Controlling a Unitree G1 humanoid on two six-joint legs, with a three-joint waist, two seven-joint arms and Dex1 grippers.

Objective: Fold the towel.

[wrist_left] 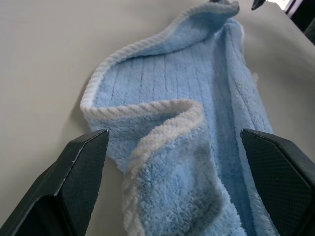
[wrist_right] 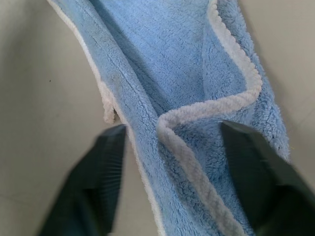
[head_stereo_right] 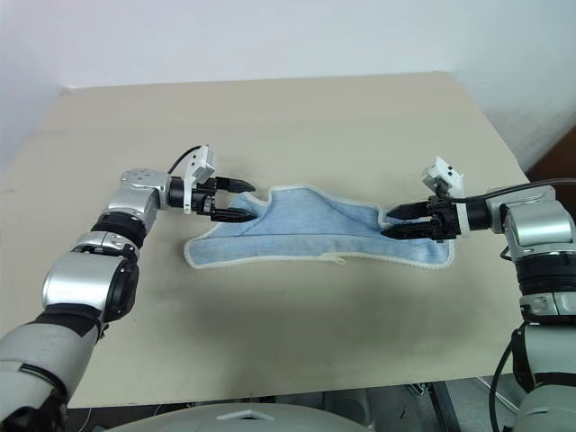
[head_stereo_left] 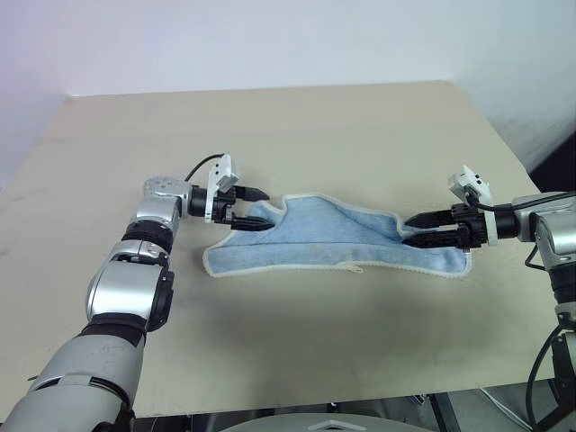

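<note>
The towel [head_stereo_left: 324,238] is a light blue terry cloth with a white border, lying doubled lengthwise and rumpled on the tan table [head_stereo_left: 297,126]. A small white tag [head_stereo_left: 355,267] sticks out of its near edge. My left gripper [head_stereo_left: 261,210] is open at the towel's left end, one finger above the raised corner and one below it. In the left wrist view the fingers [wrist_left: 78,172] stand wide on either side of the folded corner [wrist_left: 167,147]. My right gripper [head_stereo_left: 408,230] is at the right end, its fingers [wrist_right: 103,167] apart and straddling the curled corner [wrist_right: 197,118].
The table's far edge meets a white wall, and its near edge [head_stereo_left: 297,400] runs just below my arms. Bare tabletop lies beyond the towel and in front of it. Black cables [head_stereo_left: 540,378] hang off the table at the lower right.
</note>
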